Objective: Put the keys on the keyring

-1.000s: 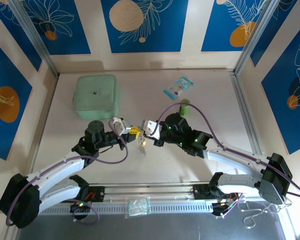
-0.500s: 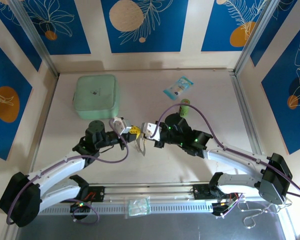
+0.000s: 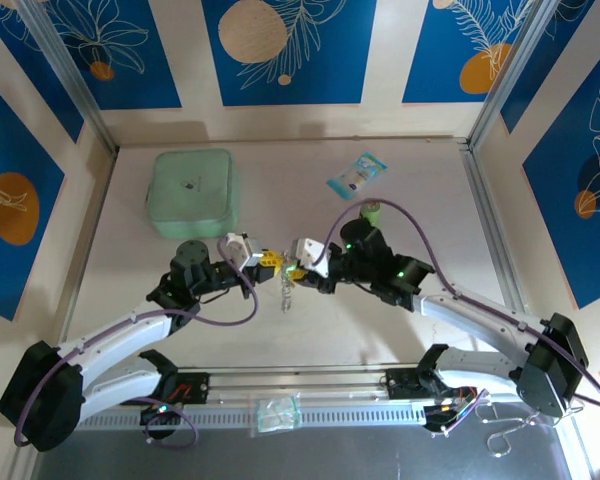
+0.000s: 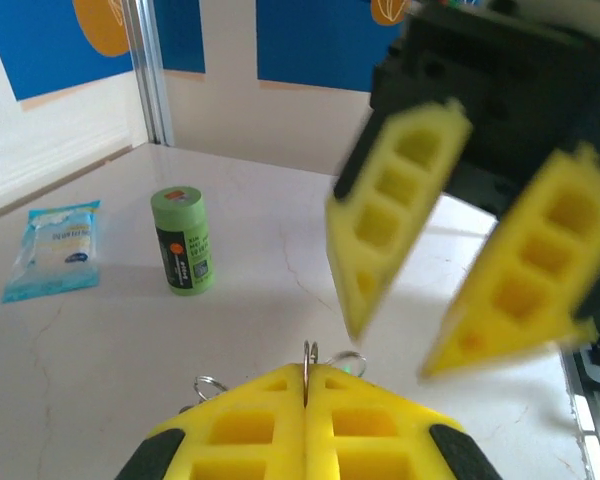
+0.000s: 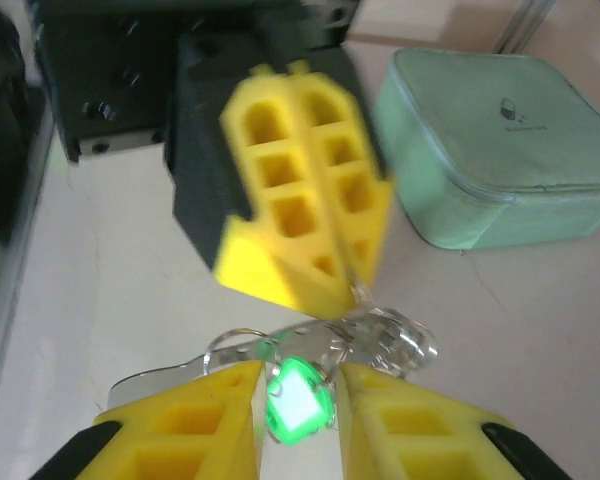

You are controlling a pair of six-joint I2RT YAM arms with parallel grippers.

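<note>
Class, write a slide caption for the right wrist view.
Right gripper open around the green key, facing the left gripper shut on the keyring, mint case behind.
</note>
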